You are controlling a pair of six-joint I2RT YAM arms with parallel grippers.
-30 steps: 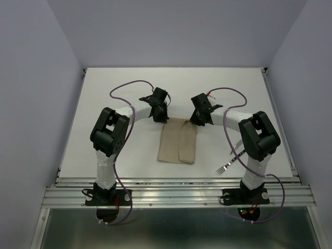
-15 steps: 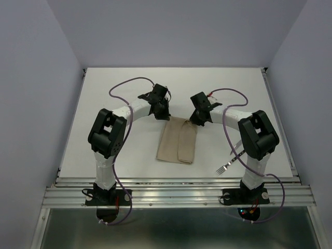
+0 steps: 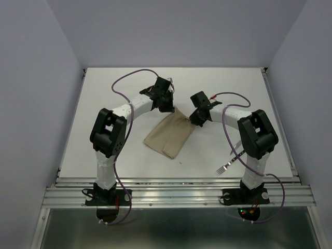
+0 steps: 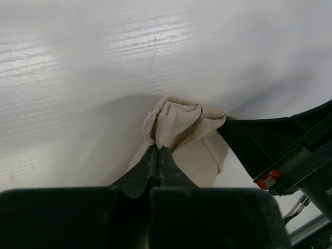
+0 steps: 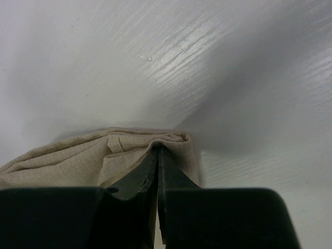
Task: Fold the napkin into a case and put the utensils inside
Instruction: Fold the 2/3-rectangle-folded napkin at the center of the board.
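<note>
At the near right of the white table, the fork lies beside the right arm's base. Mid-table lies the folded napkin, skewed. Both arms reach inward, with the left gripper and right gripper each clamped on a far corner. Lavender walls enclose the rear.

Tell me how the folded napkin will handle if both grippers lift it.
Likely floppy: the napkin bunches and wrinkles where the left gripper and right gripper pinch it. Probably light: it is thin cloth. Its folded layers, visible overhead, may slide apart.
</note>
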